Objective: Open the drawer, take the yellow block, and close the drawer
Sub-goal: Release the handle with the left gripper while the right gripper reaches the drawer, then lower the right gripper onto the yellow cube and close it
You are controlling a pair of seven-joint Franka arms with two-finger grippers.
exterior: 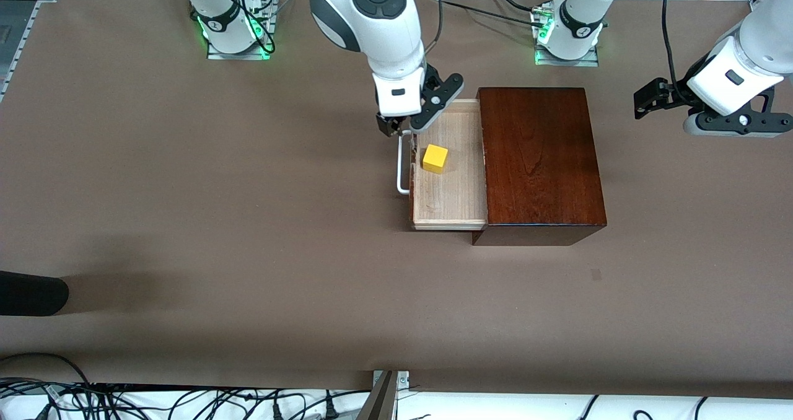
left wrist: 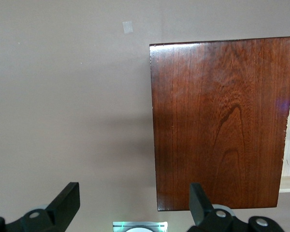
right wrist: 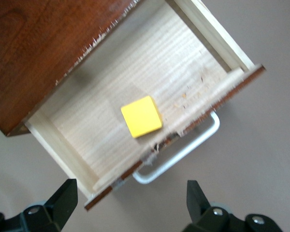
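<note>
a dark rounded object (exterior: pixel 31 293) pokes in at the table (exterior: pixel 186 234) edge near the front camera, cut off by the frame, toward the right arm's end; what it is cannot be told. cables (exterior: pixel 124 401) tangle along the nearest edge, off the brown cover.

farther in, the drawer (exterior: pixel 449 206) stands pulled out of the box (exterior: pixel 539 160), toward the right arm's end. the block (exterior: pixel 435 158) lies in the drawer, close to the drawer front, in the half farther from the camera, touching no wall. the handle (exterior: pixel 403 163) runs along the front; the front's top edge looks chipped and splintered in the right wrist view.

the right tool (exterior: pixel 406 122) hangs over the handle's farther end and the drawer corner, fingers spread, grasping nothing; its arm hides that corner. the left tool (exterior: pixel 700 107) waits over bare table at the left arm's end, beside the box, fingers (left wrist: pixel 67 200) spread and empty.

a small pale tag (left wrist: pixel 128 27) lies on the table near the box. no writing is readable.
</note>
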